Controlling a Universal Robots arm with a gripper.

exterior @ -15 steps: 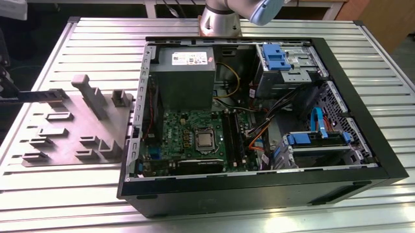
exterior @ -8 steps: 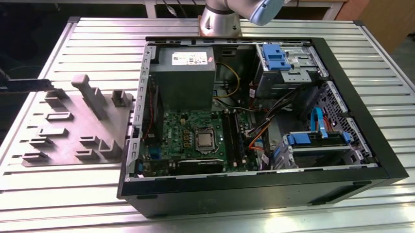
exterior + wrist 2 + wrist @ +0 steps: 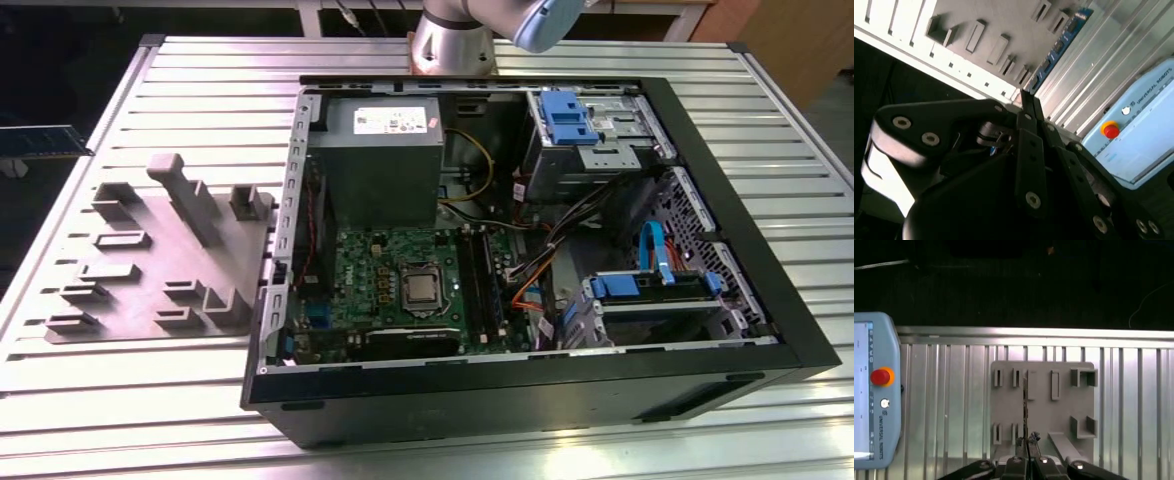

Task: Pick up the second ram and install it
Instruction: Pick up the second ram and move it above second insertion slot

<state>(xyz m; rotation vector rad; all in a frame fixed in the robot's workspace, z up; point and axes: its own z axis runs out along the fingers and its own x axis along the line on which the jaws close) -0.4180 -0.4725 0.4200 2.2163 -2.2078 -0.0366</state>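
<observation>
In the second wrist view my gripper [image 3: 1024, 100] is shut on the second ram [image 3: 1061, 44], a thin blue-green strip with black chips that sticks out past the fingertips. The first wrist view shows the same ram [image 3: 1025, 402] edge-on as a thin dark line running from the shut gripper [image 3: 1027, 441]. It hangs above the grey fixture plate [image 3: 1044, 412]. In the exterior view, the open computer case [image 3: 747, 300] lies on the table with its motherboard [image 3: 387, 275] and black memory slots [image 3: 477, 290] exposed.
The grey fixture plate [image 3: 147, 260] with raised holders sits at the exterior view's left of the case. A teach pendant [image 3: 876, 390] with a red button lies on the ribbed metal table [image 3: 944, 405]. A blue-green strip [image 3: 40, 140] shows beyond the table's edge.
</observation>
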